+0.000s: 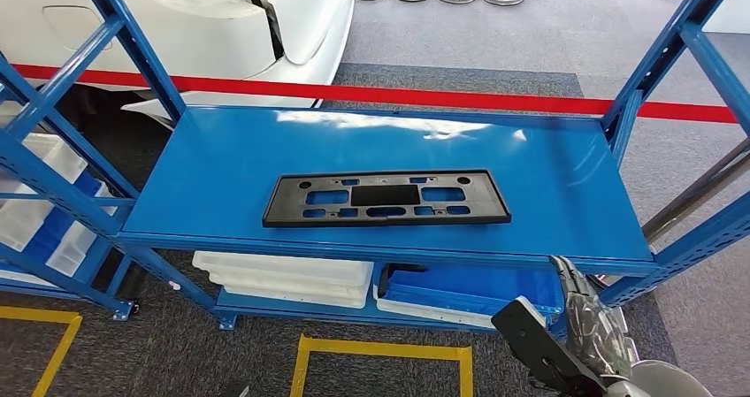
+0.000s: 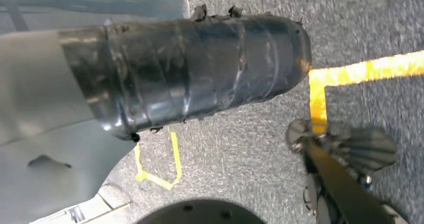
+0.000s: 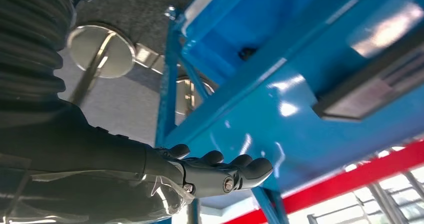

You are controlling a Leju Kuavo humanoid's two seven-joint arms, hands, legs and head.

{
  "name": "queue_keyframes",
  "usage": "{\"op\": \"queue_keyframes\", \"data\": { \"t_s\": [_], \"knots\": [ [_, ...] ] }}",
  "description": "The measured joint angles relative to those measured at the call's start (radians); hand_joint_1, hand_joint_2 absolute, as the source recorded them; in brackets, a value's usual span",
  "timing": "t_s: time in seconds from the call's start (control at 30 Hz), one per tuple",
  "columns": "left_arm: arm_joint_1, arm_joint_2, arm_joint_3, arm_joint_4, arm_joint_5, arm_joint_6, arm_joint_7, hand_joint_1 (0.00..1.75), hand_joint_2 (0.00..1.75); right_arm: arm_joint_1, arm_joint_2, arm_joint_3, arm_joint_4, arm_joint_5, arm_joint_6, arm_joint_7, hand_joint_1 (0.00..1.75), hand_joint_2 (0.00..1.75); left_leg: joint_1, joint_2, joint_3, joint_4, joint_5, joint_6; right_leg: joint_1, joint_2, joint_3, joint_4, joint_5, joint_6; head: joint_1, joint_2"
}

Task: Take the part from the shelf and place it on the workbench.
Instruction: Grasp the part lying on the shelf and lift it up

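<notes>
Where it lies: the flat black plastic plate-holder part [image 1: 386, 197], rectangular with cut-out slots, rests flat near the middle of the upper blue metal shelf board [image 1: 221, 163], its long side along the shelf's front edge, with no hand touching it.
Shelf: the blue steel rack [image 1: 53, 178] has slotted uprights at both sides and slanted braces; in the right wrist view the top of its blue board [image 3: 280, 109] fills the space just beyond the fingers.
Lower level: white plastic trays [image 1: 287, 278] are stacked under the part on the left, and a blue plastic bin [image 1: 469, 291] sits beside them on the right.
Left side: more white and blue bins [image 1: 40, 211] stand on the neighbouring rack.
Right hand: the dark right hand [image 3: 220, 174] is in front of the shelf board, fingers [image 3: 250, 166] stretched out side by side and only slightly bent, holding nothing; in the head view the right arm [image 1: 575, 326] comes in low at the shelf's front right corner, well apart from the part.
Left hand: the left wrist view shows a thick dark taped cover [image 2: 200, 69] above the floor; I cannot tell how its fingers lie.
Floor: grey carpet [image 1: 548, 26] with yellow tape lines [image 1: 380, 351] in front of the rack.
Behind: a red band [image 1: 442, 96] runs across beyond the shelf, and a white car body [image 1: 177, 17] stands past it.
</notes>
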Motion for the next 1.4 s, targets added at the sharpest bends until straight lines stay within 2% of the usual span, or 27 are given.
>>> {"op": "queue_keyframes", "data": {
  "t_s": [0.03, 0.07, 0.1, 0.13, 0.23, 0.27, 0.3, 0.4, 0.43, 0.47, 0.5, 0.57, 0.6, 0.67, 0.77, 0.83, 0.9, 0.93, 0.97, 1.0, 1.07, 1.1, 1.13, 1.23, 1.3, 1.33, 1.4],
  "knots": [
    [-0.001, 0.004, -0.001, 0.001, -0.001, -0.001, 0.000, 0.00, 0.00, 0.004, 0.000, 0.001, 0.013, 0.001, -0.002, 0.000, 0.00, 1.75, -0.001, 0.000, 0.030, -0.070, 0.043, 0.005, 0.001, 0.001, 0.003, 0.000, -0.002, 0.001, 0.000, 0.000],
    [-0.002, 0.007, -0.002, 0.001, -0.003, -0.004, -0.001, 0.00, 0.00, 0.005, 0.000, 0.004, 0.027, 0.002, -0.006, 0.000, 0.00, 1.75, -0.002, 0.000, 0.060, -0.140, 0.073, 0.009, 0.003, 0.003, 0.005, 0.002, -0.004, 0.005, 0.000, 0.000],
    [-0.004, 0.009, -0.003, 0.002, -0.005, -0.006, -0.001, 0.00, 0.00, 0.005, 0.000, 0.008, 0.041, 0.004, -0.011, 0.000, 0.00, 1.75, -0.004, -0.001, 0.082, -0.189, 0.091, 0.013, 0.004, 0.004, 0.005, 0.003, -0.006, 0.010, 0.001, 0.000],
    [-0.006, 0.010, -0.004, 0.002, -0.007, -0.008, -0.002, 0.00, 0.00, 0.005, 0.001, 0.013, 0.055, 0.008, -0.016, 0.000, 0.00, 1.75, -0.006, -0.001, 0.094, -0.217, 0.097, 0.016, 0.005, 0.006, 0.005, 0.004, -0.007, 0.016, 0.001, 0.000],
    [-0.007, 0.010, -0.009, 0.002, -0.009, -0.012, -0.004, 0.00, 0.00, -0.001, 0.002, 0.030, 0.091, 0.026, -0.027, 0.000, 0.00, 1.75, -0.010, -0.002, 0.098, -0.230, 0.098, 0.030, 0.001, 0.007, 0.006, 0.004, -0.010, 0.035, 0.002, 0.000],
    [-0.007, 0.010, -0.011, 0.002, -0.010, -0.012, -0.004, 0.00, 0.00, -0.005, 0.002, 0.035, 0.100, 0.031, -0.029, 0.000, 0.00, 1.75, -0.009, -0.001, 0.099, -0.233, 0.100, 0.037, 0.000, 0.006, 0.000, 0.018, -0.021, 0.040, 0.003, 0.000],
    [-0.007, 0.007, -0.011, 0.002, -0.010, -0.013, -0.004, 0.00, 0.00, -0.008, 0.002, 0.039, 0.108, 0.034, -0.030, 0.000, 0.00, 1.75, -0.008, -0.001, 0.100, -0.236, 0.103, 0.043, 0.000, 0.005, -0.016, 0.057, -0.045, 0.044, 0.003, 0.000],
    [-0.007, -0.005, -0.013, 0.002, -0.010, -0.012, -0.004, 0.00, 0.00, -0.014, 0.002, 0.049, 0.133, 0.037, -0.032, 0.000, 0.00, 1.75, -0.012, 0.001, 0.100, -0.237, 0.103, 0.051, -0.001, 0.002, -0.114, 0.266, -0.141, 0.049, 0.005, 0.000],
    [-0.006, -0.009, -0.014, 0.002, -0.010, -0.012, -0.004, 0.00, 0.00, -0.014, 0.002, 0.053, 0.141, 0.041, -0.032, 0.000, 0.00, 1.75, -0.014, 0.001, 0.101, -0.237, 0.103, 0.052, -0.001, 0.002, -0.135, 0.308, -0.150, 0.049, 0.004, 0.000],
    [-0.006, -0.011, -0.015, 0.002, -0.011, -0.012, -0.004, 0.00, 0.00, -0.015, 0.002, 0.056, 0.148, 0.049, -0.031, 0.000, 0.00, 1.75, -0.016, 0.000, 0.102, -0.236, 0.102, 0.052, -0.001, 0.002, -0.137, 0.308, -0.137, 0.047, 0.004, 0.000],
    [-0.006, -0.012, -0.016, 0.002, -0.011, -0.013, -0.004, 0.00, 0.00, -0.018, 0.002, 0.060, 0.153, 0.065, -0.030, 0.000, 0.00, 1.75, -0.018, -0.001, 0.103, -0.236, 0.101, 0.052, 0.000, 0.002, -0.119, 0.266, -0.106, 0.042, 0.004, 0.000],
    [-0.006, -0.012, -0.021, 0.002, -0.013, -0.014, -0.004, 0.00, 0.00, -0.035, 0.001, 0.069, 0.163, 0.115, -0.027, 0.000, 0.00, 1.75, -0.022, -0.002, 0.108, -0.234, 0.098, 0.050, 0.004, 0.002, -0.051, 0.121, -0.034, 0.028, 0.004, 0.000],
    [-0.006, -0.012, -0.024, 0.003, -0.013, -0.015, -0.004, 0.00, 0.00, -0.049, 0.001, 0.074, 0.168, 0.143, -0.026, -0.001, 0.00, 1.75, -0.025, -0.002, 0.108, -0.233, 0.096, 0.046, 0.006, 0.001, -0.024, 0.061, -0.012, 0.022, 0.004, 0.000],
    [-0.007, -0.012, -0.027, 0.003, -0.016, -0.017, -0.005, 0.00, 0.00, -0.077, 0.000, 0.082, 0.177, 0.196, -0.022, -0.009, 0.00, 1.75, -0.027, -0.001, 0.105, -0.232, 0.094, 0.037, 0.011, 0.001, -0.006, 0.013, -0.004, 0.013, 0.003, 0.000],
    [-0.008, -0.012, -0.029, 0.003, -0.020, -0.017, -0.009, 0.00, 0.00, -0.108, 0.000, 0.090, 0.191, 0.251, -0.016, -0.029, 0.00, 1.75, -0.025, 0.001, 0.101, -0.221, 0.082, 0.022, 0.007, 0.000, -0.002, 0.001, 0.001, 0.002, 0.002, 0.000],
    [-0.008, -0.008, -0.031, 0.003, -0.021, -0.018, -0.011, 0.00, 0.00, -0.125, 0.001, 0.095, 0.200, 0.281, -0.012, -0.049, 0.00, 1.75, -0.024, 0.002, 0.067, -0.142, 0.033, 0.013, 0.003, -0.003, 0.003, -0.008, 0.006, -0.005, 0.001, 0.000],
    [-0.006, -0.002, -0.035, 0.003, -0.024, -0.021, -0.015, 0.00, 0.00, -0.141, 0.006, 0.098, 0.212, 0.319, -0.001, -0.079, 0.00, 1.75, -0.021, 0.003, -0.002, -0.002, -0.028, 0.007, 0.004, -0.005, 0.003, -0.009, 0.006, -0.008, 0.001, 0.000],
    [-0.004, 0.001, -0.037, 0.003, -0.026, -0.022, -0.016, 0.00, 0.00, -0.148, 0.011, 0.099, 0.219, 0.338, 0.005, -0.096, 0.00, 1.75, -0.020, 0.003, -0.028, 0.048, -0.040, 0.005, 0.004, -0.005, 0.003, -0.008, 0.006, -0.008, 0.001, 0.000],
    [-0.003, 0.002, -0.040, 0.003, -0.028, -0.023, -0.018, 0.00, 0.00, -0.155, 0.015, 0.101, 0.226, 0.354, 0.009, -0.113, 0.00, 1.75, -0.019, 0.004, -0.038, 0.064, -0.033, 0.004, 0.004, -0.004, 0.003, -0.008, 0.006, -0.008, 0.001, 0.000],
    [-0.002, 0.003, -0.043, 0.003, -0.029, -0.024, -0.020, 0.00, 0.00, -0.164, 0.020, 0.103, 0.232, 0.370, 0.012, -0.130, 0.00, 1.75, -0.018, 0.004, -0.028, 0.036, -0.006, 0.004, 0.004, -0.004, 0.004, -0.007, 0.005, -0.007, 0.001, 0.000],
    [-0.004, 0.003, -0.049, 0.003, -0.031, -0.024, -0.023, 0.00, 0.00, -0.183, 0.029, 0.105, 0.245, 0.394, 0.014, -0.156, 0.00, 1.75, -0.016, 0.004, 0.033, -0.100, 0.067, 0.005, 0.003, -0.002, 0.005, -0.002, 0.001, -0.003, 0.000, 0.000],
    [-0.005, 0.003, -0.052, 0.003, -0.032, -0.024, -0.024, 0.00, 0.00, -0.192, 0.033, 0.106, 0.252, 0.401, 0.014, -0.165, 0.00, 1.75, -0.016, 0.003, 0.061, -0.162, 0.090, 0.009, 0.005, -0.001, 0.004, 0.002, -0.002, 0.002, 0.001, 0.000],
    [-0.006, 0.003, -0.054, 0.003, -0.032, -0.024, -0.025, 0.00, 0.00, -0.201, 0.036, 0.107, 0.259, 0.404, 0.015, -0.173, 0.00, 1.75, -0.017, 0.002, 0.079, -0.202, 0.101, 0.013, 0.006, 0.000, 0.003, 0.005, -0.004, 0.008, 0.002, 0.000],
    [-0.006, 0.003, -0.059, 0.003, -0.037, -0.026, -0.027, 0.00, 0.00, -0.218, 0.044, 0.106, 0.281, 0.400, 0.015, -0.186, 0.00, 1.75, -0.018, -0.001, 0.084, -0.219, 0.103, 0.033, 0.007, 0.001, 0.001, 0.006, -0.005, 0.025, 0.004, 0.000],
    [-0.007, 0.002, -0.061, 0.003, -0.039, -0.028, -0.028, 0.00, 0.00, -0.223, 0.047, 0.105, 0.294, 0.397, 0.015, -0.188, 0.00, 1.75, -0.015, -0.001, 0.084, -0.222, 0.107, 0.045, 0.006, 0.001, -0.013, 0.040, -0.031, 0.036, 0.007, 0.000],
    [-0.007, -0.001, -0.061, 0.003, -0.039, -0.028, -0.028, 0.00, 0.00, -0.226, 0.049, 0.104, 0.299, 0.396, 0.015, -0.189, 0.00, 1.75, -0.014, 0.000, 0.084, -0.223, 0.109, 0.050, 0.006, 0.000, -0.035, 0.091, -0.060, 0.040, 0.008, 0.000],
    [-0.007, -0.008, -0.062, 0.003, -0.040, -0.027, -0.027, 0.00, 0.00, -0.229, 0.051, 0.104, 0.312, 0.393, 0.015, -0.190, 0.00, 1.75, -0.017, 0.001, 0.083, -0.223, 0.109, 0.056, 0.006, 0.000, -0.102, 0.236, -0.126, 0.043, 0.010, 0.000]
  ]
}}
